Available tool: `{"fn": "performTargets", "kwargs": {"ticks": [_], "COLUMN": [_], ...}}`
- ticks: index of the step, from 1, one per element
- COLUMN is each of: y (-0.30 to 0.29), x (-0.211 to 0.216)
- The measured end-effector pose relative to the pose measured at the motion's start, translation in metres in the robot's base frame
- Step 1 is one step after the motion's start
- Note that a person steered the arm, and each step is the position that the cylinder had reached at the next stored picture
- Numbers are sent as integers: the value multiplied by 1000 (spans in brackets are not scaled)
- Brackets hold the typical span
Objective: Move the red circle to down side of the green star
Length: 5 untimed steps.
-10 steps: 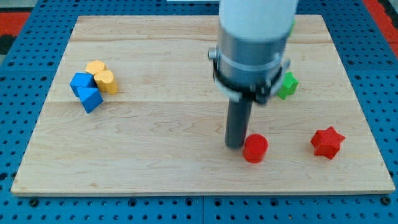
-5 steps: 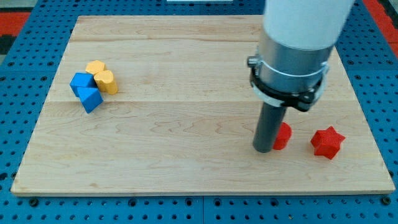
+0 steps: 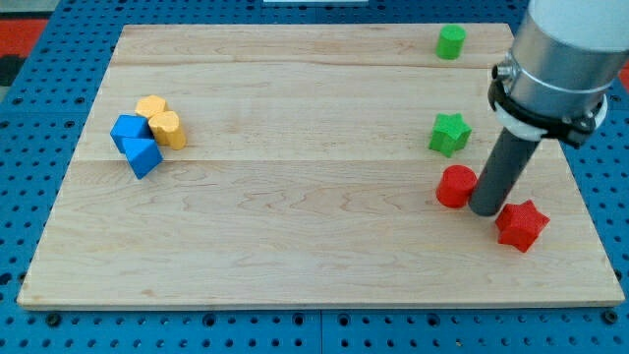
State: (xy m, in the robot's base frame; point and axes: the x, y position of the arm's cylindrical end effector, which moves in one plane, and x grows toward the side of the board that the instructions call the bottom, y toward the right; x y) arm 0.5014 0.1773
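Observation:
The red circle [image 3: 455, 186] lies on the wooden board [image 3: 295, 197] just below the green star [image 3: 449, 134], a small gap between them. My tip [image 3: 485, 209] stands right of the red circle, touching or almost touching its right side. The red star [image 3: 520, 224] lies just right of and below my tip.
A green cylinder [image 3: 451, 42] sits near the board's top edge at the right. At the left, two yellow blocks [image 3: 160, 122] and two blue blocks [image 3: 135, 144] are clustered together. The arm's wide body fills the view's top right corner.
My tip has moved rightward from left of the red circle to its right side. The red circle has shifted right and up, to below the green star. The green blocks have come into view.

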Motion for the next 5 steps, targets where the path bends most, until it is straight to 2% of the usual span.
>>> {"fn": "performTargets", "kwargs": {"ticks": [1,2,3,4,5], "y": [-17,30,119,164,153], "x": [-23,-26,-43,27,94]}}
